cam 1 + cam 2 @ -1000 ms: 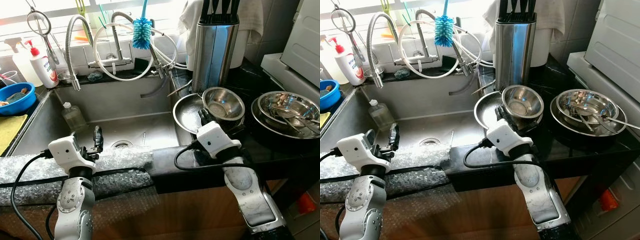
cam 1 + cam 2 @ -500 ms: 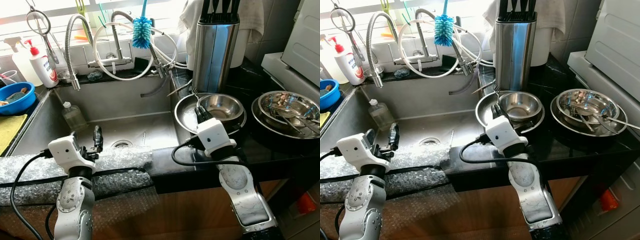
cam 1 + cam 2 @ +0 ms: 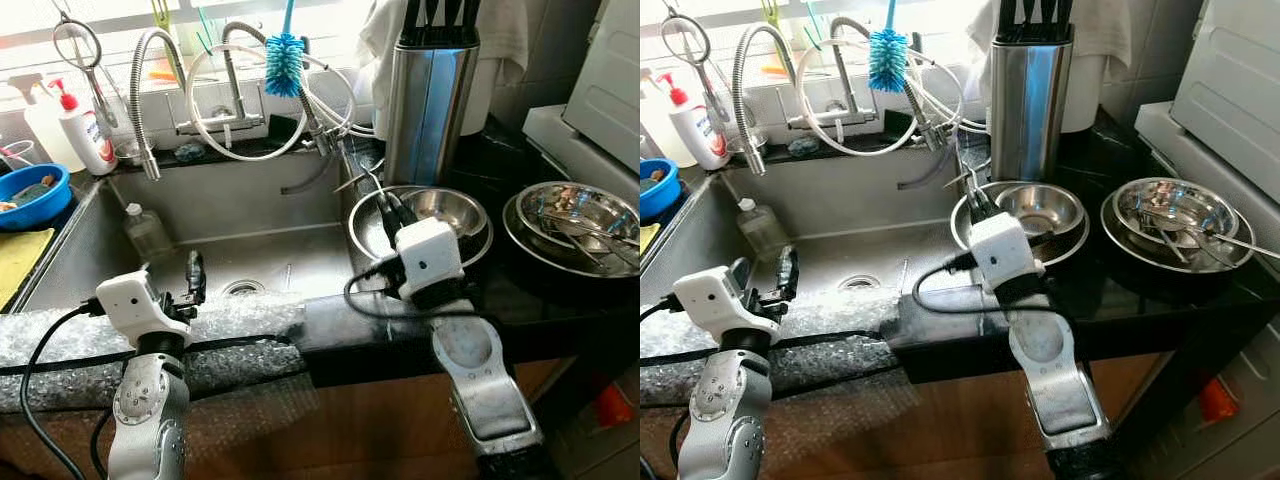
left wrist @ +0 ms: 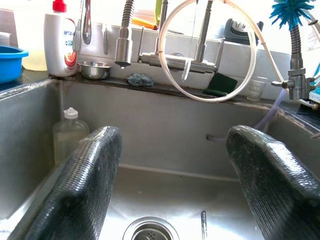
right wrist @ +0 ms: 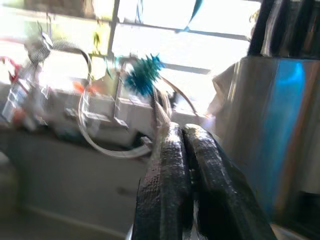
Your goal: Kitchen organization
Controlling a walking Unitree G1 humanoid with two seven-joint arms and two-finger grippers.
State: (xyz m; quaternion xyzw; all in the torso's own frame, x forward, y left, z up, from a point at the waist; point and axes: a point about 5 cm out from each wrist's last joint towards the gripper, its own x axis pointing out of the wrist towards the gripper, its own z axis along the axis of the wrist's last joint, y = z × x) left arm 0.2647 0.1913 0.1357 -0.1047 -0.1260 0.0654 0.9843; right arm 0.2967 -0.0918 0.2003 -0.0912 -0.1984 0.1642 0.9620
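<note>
Leftward and upward has gone the right hand [image 3: 385, 212], off the small steel bowl [image 3: 443, 212], now nested in the wide steel pan [image 3: 368, 232]; fingers pinched on a thin metal utensil [image 3: 372, 181]. Left hand [image 4: 170, 180] gapes empty over the steel sink [image 3: 200, 205].

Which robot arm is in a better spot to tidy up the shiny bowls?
The right one, probably. The right gripper is already over the steel pan holding the small bowl, fingers pinched together. The left gripper hangs open over the sink, far from the bowls.
</note>
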